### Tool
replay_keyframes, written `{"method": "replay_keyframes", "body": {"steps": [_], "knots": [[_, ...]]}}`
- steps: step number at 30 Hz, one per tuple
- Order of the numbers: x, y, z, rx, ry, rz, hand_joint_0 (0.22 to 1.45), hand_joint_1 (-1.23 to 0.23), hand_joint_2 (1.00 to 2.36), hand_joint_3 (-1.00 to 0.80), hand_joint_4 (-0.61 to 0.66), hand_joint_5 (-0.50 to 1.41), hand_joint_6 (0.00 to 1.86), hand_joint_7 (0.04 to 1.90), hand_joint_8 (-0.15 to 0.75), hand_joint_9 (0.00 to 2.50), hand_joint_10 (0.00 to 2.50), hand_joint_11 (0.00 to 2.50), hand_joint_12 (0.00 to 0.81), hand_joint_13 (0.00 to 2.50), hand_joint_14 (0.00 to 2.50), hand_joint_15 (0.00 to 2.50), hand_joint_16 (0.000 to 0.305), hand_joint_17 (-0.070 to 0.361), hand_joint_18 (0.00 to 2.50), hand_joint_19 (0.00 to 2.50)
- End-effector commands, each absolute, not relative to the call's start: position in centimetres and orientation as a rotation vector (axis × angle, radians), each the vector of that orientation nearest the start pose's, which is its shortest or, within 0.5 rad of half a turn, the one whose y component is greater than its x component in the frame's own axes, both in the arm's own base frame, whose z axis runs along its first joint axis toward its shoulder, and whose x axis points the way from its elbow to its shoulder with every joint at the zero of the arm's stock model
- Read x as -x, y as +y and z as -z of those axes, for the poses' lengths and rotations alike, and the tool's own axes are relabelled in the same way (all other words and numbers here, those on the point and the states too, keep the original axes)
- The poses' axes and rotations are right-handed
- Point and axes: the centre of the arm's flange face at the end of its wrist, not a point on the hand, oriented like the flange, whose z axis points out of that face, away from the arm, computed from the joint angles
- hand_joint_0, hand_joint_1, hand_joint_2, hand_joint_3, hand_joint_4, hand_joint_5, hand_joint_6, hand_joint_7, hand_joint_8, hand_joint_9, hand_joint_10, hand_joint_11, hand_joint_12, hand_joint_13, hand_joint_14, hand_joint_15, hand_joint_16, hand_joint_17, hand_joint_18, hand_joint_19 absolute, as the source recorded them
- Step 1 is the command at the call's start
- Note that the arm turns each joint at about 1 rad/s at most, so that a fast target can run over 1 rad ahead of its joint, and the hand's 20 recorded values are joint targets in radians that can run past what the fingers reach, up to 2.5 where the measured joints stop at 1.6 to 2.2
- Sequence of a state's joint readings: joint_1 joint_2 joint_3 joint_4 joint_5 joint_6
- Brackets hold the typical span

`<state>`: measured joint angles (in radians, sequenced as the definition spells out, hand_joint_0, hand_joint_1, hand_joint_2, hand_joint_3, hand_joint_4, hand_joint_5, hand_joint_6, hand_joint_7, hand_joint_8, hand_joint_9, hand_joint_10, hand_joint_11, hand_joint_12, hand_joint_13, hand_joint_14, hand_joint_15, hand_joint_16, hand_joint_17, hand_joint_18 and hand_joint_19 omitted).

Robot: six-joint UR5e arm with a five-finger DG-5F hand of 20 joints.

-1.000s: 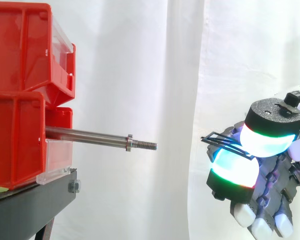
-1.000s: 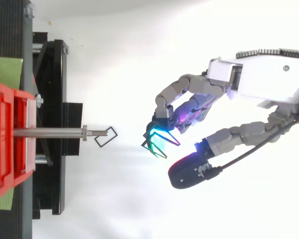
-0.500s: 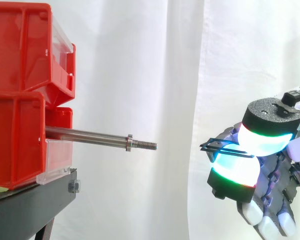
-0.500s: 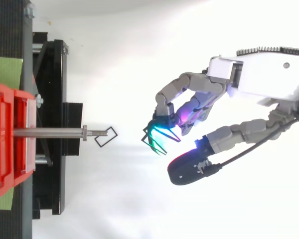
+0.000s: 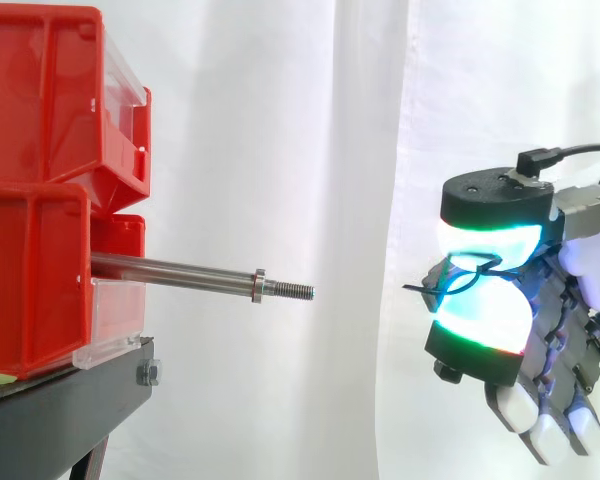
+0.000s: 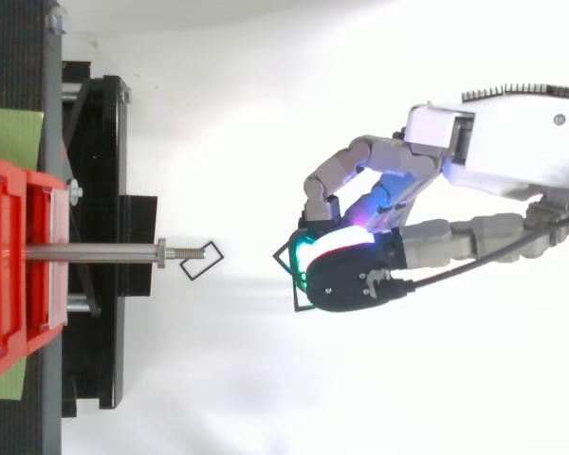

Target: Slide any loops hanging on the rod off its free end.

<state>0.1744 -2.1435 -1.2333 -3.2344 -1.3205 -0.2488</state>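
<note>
The rod (image 5: 180, 271) looks bare from the side: smooth steel shaft, a small collar, then a short threaded tip, with nothing hanging on it. So I judge the sliding-off done, or nearly.

The hand (image 6: 360, 282) is well clear of the free end, out beyond the edge of the stand (image 5: 60, 420). Its fingers (image 5: 485, 318) are pressed together on thin black wire loops (image 5: 448, 287), pinched between two fat pads glowing white and green. The loops are angular, squarish outlines rather than rings (I can't count them).

From above, one more loop (image 6: 201, 261) sits just off the threaded tip. It is a small black diamond of wire, and since the side view shows none there, I take it to lie lower down, already off. I can't tell whether it touches the tip.

What's left, I think, is only to set the held loops down. The bins (image 5: 40, 150) are glossy red plastic with clear fronts; the stand is matte black.
</note>
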Motion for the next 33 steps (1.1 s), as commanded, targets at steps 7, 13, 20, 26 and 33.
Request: {"method": "replay_keyframes", "body": {"steps": [7,13,20,26,33], "knots": [[-68.55,-4.03,-30.87,-1.212,1.548,-0.773,0.59,-0.67,1.02,-0.15,0.05,-0.21,0.9,1.0,0.254,0.92,0.01,0.38,0.252,0.96,0.01,0.28,0.042,0.093,0.92,0.53],[-68.51,-4.04,-30.85,-1.213,1.55,-0.771,0.59,-0.73,1.01,-0.33,0.06,-0.21,0.9,0.99,0.245,0.92,0.01,0.38,0.252,0.96,0.01,0.27,0.041,0.093,0.92,0.52],[-68.51,-4.07,-30.86,-1.213,1.549,-0.767,0.6,-0.79,1.0,-0.44,0.07,-0.21,0.9,0.98,0.236,0.91,0.01,0.38,0.248,0.96,0.01,0.27,0.04,0.09,0.91,0.51],[-68.51,-4.07,-30.86,-1.213,1.549,-0.767,0.62,-0.82,1.0,-0.47,0.06,-0.21,0.9,0.98,0.229,0.91,0.01,0.38,0.247,0.96,0.01,0.27,0.04,0.089,0.91,0.5],[-68.51,-4.07,-30.86,-1.214,1.548,-0.768,0.61,-0.76,1.01,-0.43,0.04,-0.2,0.89,1.0,0.236,0.92,0.01,0.38,0.244,0.96,0.01,0.27,0.039,0.088,0.91,0.51]]}}
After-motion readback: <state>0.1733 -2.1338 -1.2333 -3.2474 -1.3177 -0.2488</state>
